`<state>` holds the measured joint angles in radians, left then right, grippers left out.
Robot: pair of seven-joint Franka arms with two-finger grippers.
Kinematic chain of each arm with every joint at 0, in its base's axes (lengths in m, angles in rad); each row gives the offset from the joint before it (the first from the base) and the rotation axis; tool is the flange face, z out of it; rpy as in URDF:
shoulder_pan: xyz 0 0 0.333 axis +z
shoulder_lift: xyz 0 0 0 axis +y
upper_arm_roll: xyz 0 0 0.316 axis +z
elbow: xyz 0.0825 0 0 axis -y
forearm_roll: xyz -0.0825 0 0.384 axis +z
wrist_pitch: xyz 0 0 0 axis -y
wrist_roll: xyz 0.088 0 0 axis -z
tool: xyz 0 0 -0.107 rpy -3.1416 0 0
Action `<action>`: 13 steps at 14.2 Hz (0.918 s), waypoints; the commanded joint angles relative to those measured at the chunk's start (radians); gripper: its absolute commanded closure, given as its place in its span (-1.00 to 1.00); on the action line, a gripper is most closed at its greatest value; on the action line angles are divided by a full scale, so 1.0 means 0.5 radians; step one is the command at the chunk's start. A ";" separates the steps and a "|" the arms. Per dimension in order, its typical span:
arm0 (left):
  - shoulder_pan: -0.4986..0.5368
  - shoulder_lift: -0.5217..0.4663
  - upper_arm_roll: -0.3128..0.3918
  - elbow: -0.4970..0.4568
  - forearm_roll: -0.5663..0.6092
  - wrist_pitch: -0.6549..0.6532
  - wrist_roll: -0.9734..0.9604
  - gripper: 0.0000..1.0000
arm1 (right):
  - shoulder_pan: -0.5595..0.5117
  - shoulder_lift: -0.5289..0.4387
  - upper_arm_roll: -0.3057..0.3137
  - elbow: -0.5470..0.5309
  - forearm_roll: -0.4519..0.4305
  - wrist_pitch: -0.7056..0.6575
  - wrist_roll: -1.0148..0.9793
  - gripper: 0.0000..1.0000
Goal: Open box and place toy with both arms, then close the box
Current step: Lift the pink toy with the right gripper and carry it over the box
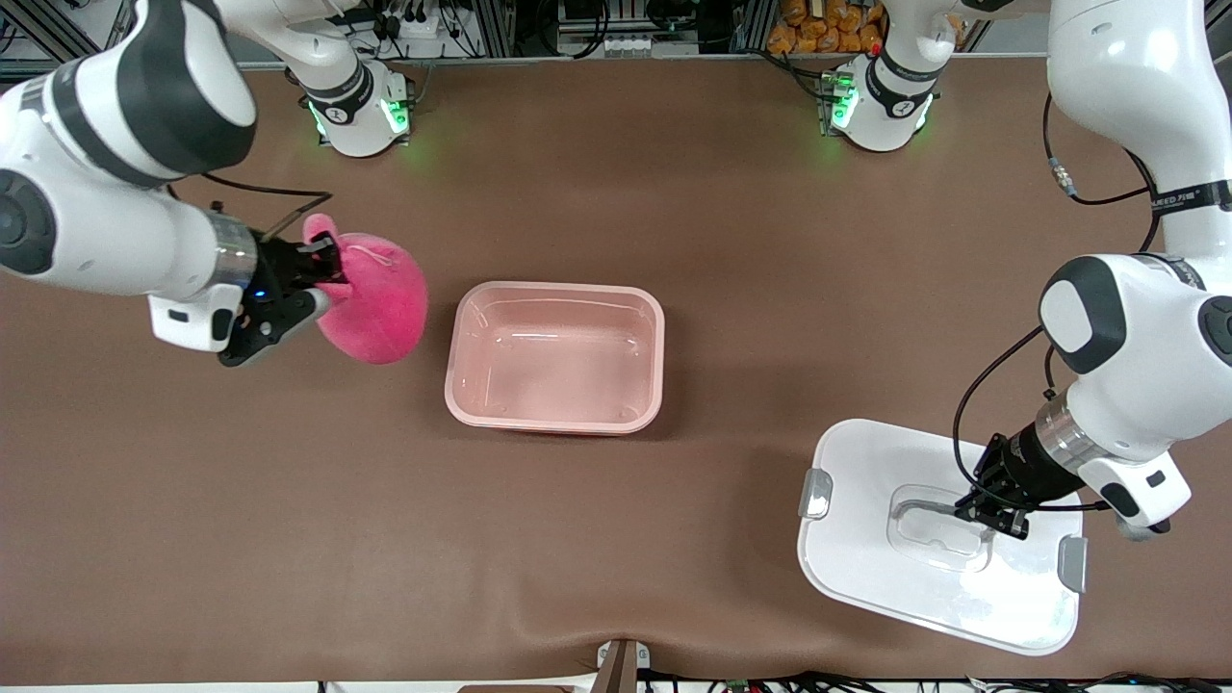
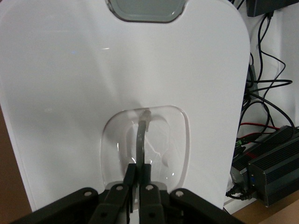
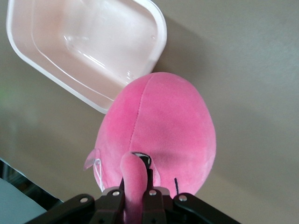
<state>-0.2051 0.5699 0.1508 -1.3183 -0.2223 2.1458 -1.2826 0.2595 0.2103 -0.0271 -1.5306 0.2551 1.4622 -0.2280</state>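
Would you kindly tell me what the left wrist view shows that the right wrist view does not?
Only the left wrist view shows the white lid and the left gripper shut on its clear handle, plus cables and black boxes off the table. Only the right wrist view shows the pink toy, pinched by the shut right gripper, and the open box. Both share only the brown table.

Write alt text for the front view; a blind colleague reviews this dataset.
An open pink box sits mid-table, empty. The right end effector holds a pink plush toy beside it, above the table, while the left end effector grips the handle of the white lid, toward the left arm's end.
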 commanded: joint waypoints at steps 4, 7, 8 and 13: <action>-0.007 -0.164 -0.004 -0.045 -0.006 -0.336 -0.373 1.00 | 0.143 0.147 -0.022 0.235 0.146 -0.010 0.563 1.00; -0.080 -0.189 -0.004 -0.063 -0.006 -0.389 -0.591 1.00 | 0.223 0.217 -0.022 0.312 0.162 0.017 0.726 1.00; -0.087 -0.198 -0.004 -0.075 -0.003 -0.395 -0.665 1.00 | 0.248 0.230 -0.022 0.312 0.165 0.066 0.790 1.00; -0.133 -0.198 -0.004 -0.106 -0.003 -0.389 -0.754 1.00 | 0.331 0.303 -0.022 0.315 0.189 0.269 1.088 1.00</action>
<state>-0.2709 0.5022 0.1469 -1.3478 -0.2222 1.9546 -1.6415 0.4160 0.3344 -0.0270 -1.4100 0.3245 1.5918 0.2650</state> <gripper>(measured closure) 0.934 0.885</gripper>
